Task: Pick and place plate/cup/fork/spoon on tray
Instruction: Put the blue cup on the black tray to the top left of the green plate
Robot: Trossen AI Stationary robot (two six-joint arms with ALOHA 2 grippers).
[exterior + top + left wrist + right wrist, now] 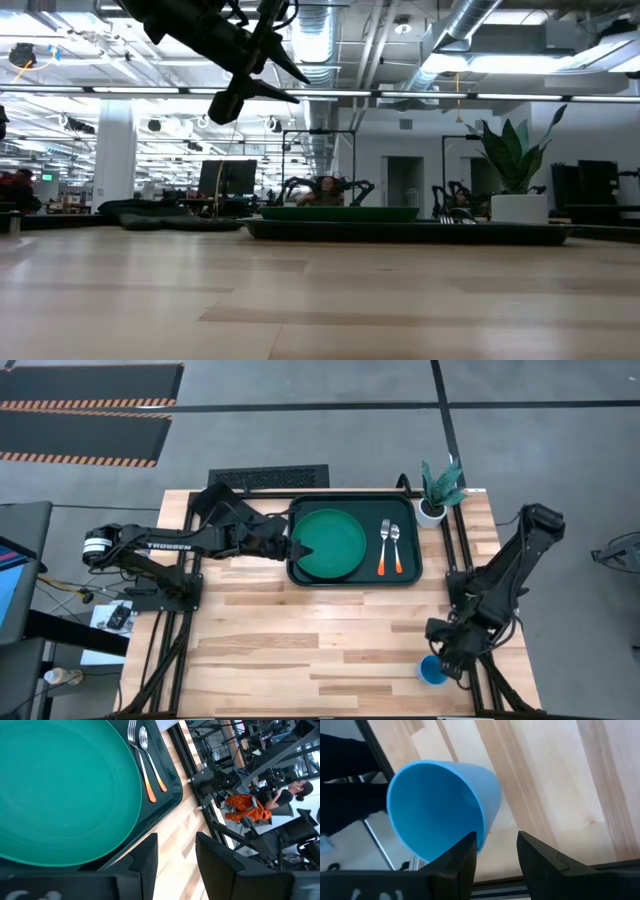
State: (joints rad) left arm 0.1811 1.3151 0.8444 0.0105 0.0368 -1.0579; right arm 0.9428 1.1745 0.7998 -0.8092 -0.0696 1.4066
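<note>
High view first, at the near edge of the table (300, 650): the blue cup (432, 671) stands near the right corner, off the tray. Just beside it hangs the right gripper (446, 656). Its wrist view shows the fingers (464, 855) spread apart with one at the cup's (440, 810) rim and nothing clamped.

Farther back, the left gripper (300, 547) hovers over the tray's left edge, at the rim of the green plate (332, 543). Its jaws stand open and empty, raised above the wood in the low view.

At the far side the tray (410, 570) holds the plate, with the fork (384, 547) and the spoon (396, 547) lying side by side to its right. A potted plant (438, 490) stands beyond the tray's right corner.
</note>
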